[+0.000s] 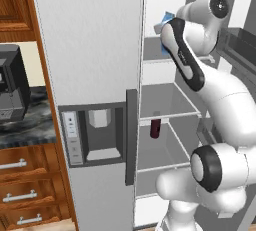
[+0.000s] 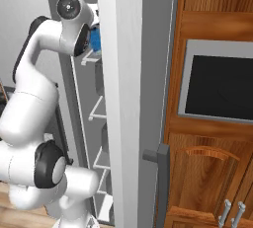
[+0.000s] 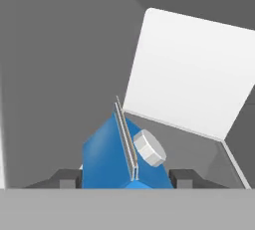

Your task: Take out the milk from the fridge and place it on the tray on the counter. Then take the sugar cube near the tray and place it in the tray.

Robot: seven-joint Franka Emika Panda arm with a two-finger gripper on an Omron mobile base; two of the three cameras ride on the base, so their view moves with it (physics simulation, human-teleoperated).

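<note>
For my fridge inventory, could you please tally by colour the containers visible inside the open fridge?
Blue: 1, the milk carton, sitting between the fingers of the claw.
Dark red: 1, the bottle on a lower shelf.
Total: 2

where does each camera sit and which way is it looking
Left base view: behind the arm on its left, looking forward into the open fridge; the white arm rises at lower right to the milk.
Right base view: behind on the right, looking past the fridge door edge; the arm rises at lower left.
Hand view: on the hand, looking along the gripper, fingertips either side of the milk.
All three share the blue milk carton.
</note>
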